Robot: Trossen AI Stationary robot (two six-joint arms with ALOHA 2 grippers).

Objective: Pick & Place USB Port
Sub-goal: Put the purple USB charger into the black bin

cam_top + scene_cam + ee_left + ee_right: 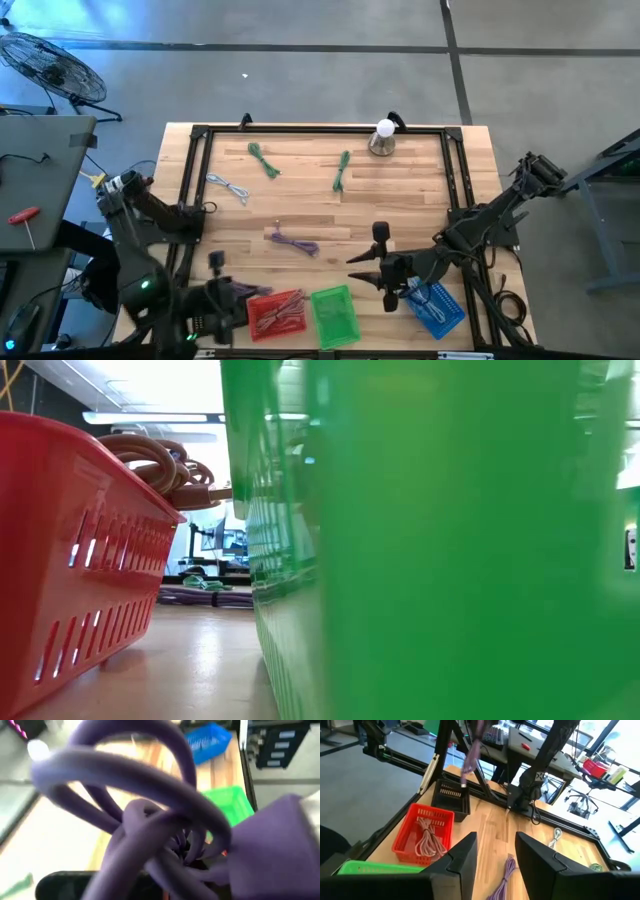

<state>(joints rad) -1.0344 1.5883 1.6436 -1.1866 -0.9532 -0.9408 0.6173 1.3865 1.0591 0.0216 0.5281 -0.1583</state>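
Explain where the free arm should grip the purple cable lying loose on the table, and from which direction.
Grip the purple cable at its bundled middle, coming straight down: it lies flat on open wood, clear of the baskets. The right end effector, open, is nearest.

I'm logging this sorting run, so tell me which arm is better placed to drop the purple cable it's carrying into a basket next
The left. The left gripper holds a purple cable up beside the red basket. The right gripper is open and empty, over open wood.
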